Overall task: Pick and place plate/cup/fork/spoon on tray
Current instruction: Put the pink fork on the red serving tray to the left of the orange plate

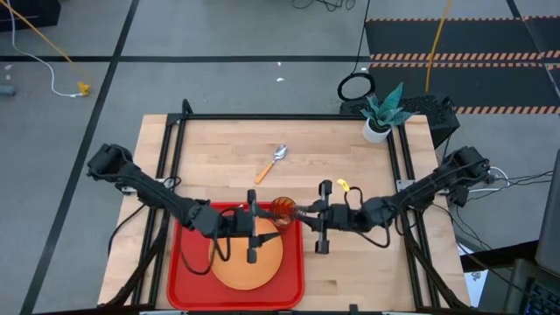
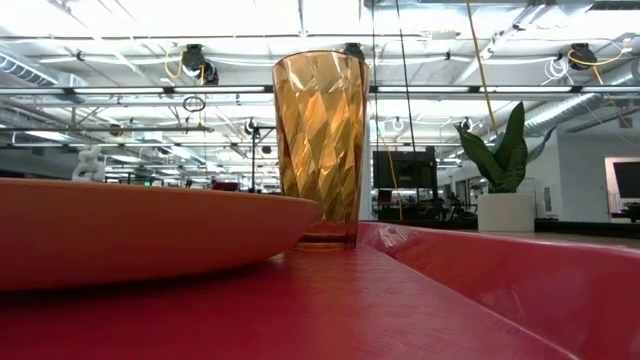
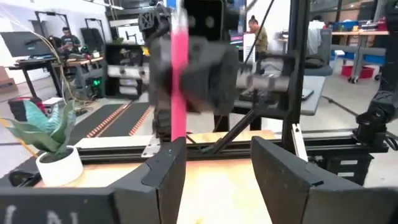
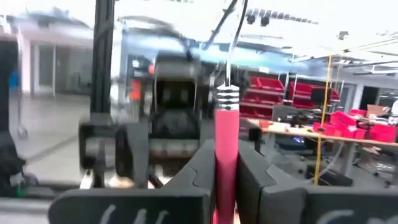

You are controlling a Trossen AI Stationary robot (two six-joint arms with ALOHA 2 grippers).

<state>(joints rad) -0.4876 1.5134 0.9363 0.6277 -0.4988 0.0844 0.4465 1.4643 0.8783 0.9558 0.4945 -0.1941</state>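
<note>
The red tray lies at the table's near edge. The orange plate lies flat on it, and the amber cup stands upright on its far right corner. The spoon lies on the bare wood beyond the tray. My two grippers face each other above that corner. My right gripper is shut on the fork's pink handle. My left gripper stands open just in front of it, the handle close by one finger. The tines are hidden. My right gripper pinches the fork's pink handle between its two fingers. A silver ribbed end sticks out past them. The fingers come about level from the table's right and lie across the handle. The fork is lifted clear and stands roughly upright. My left gripper: whether one finger touches the handle, I cannot tell.
A white pot with a green plant stands at the table's far right corner. Black frame rails run along the far edge and both sides. Bare wood lies right of the tray. People sit at desks far behind the table.
</note>
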